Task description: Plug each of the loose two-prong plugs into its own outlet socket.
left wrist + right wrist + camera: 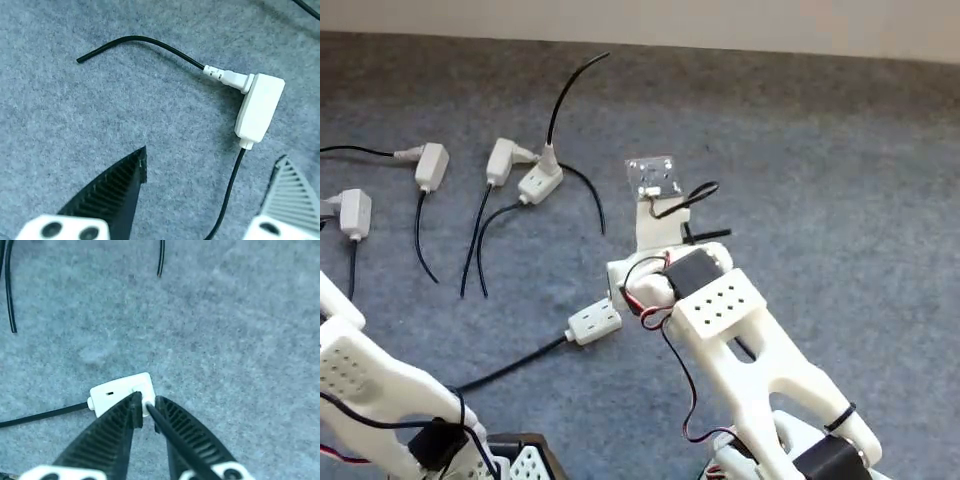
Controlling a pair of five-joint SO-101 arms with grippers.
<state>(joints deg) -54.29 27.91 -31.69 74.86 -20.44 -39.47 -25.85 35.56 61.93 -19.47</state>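
the right gripper (147, 400) pinches a black cord above a white socket (593, 322), lower centre in the high view. the left gripper (214, 152) gapes open, a second socket (260, 107) lying just beyond, untouched.

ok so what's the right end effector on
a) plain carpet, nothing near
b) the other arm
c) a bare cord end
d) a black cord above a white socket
d, the right end effector has its tips pinched on a black cord above the white socket, and another black cord runs out of the socket's far end.
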